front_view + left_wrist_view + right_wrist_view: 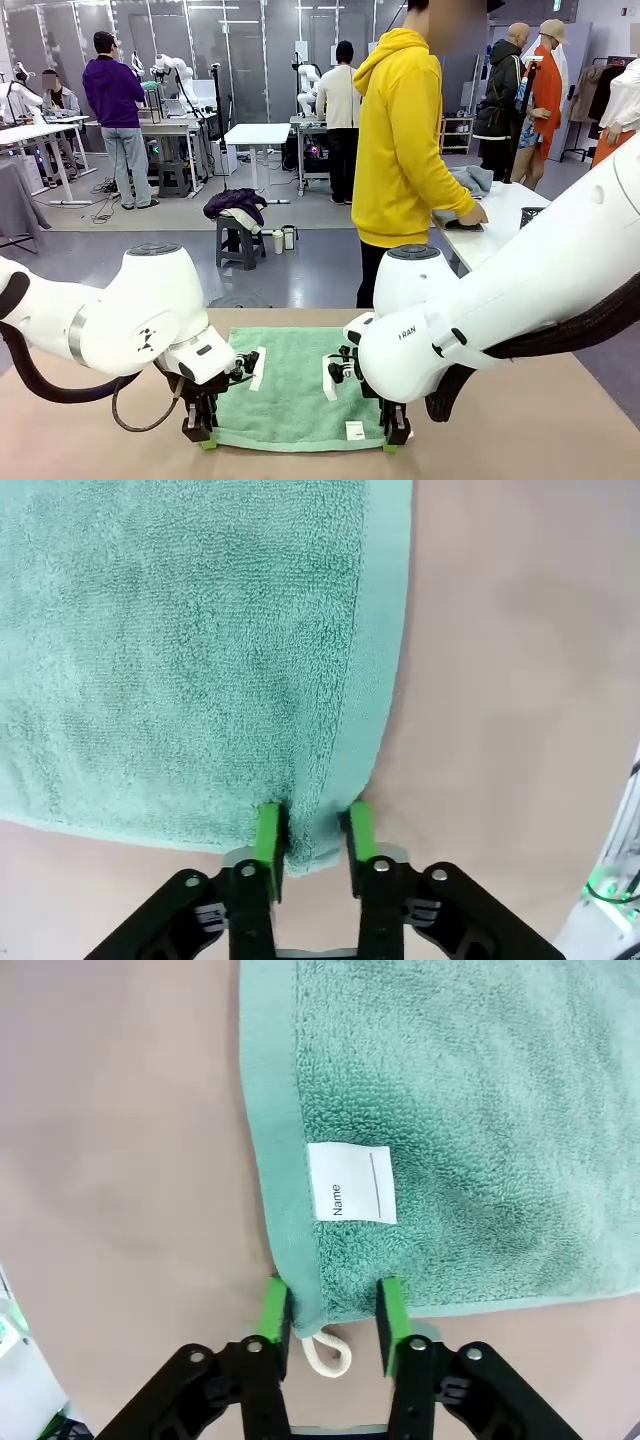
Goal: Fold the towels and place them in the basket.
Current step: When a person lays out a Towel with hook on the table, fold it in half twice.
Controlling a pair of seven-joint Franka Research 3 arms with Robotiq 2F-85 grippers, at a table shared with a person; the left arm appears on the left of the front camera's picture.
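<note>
Towel (292,395) flat; 2 near corners engaged
L gripper (314,828) pinches 1 corner; R gripper (333,1312) jaws narrow, astride corner by tag (350,1183).

The tan table (560,420) is carrying a single mint-green terry towel (295,390), which is lying spread out flat near the robot's edge, about midway across. The towel's smooth hem is running along its near edge. A small white tag (350,1183) printed "Name" is lying face up by the near right corner, and a thin white cord loop (328,1352) is poking out past that corner onto the tabletop. The near left corner is puckering slightly.
</note>
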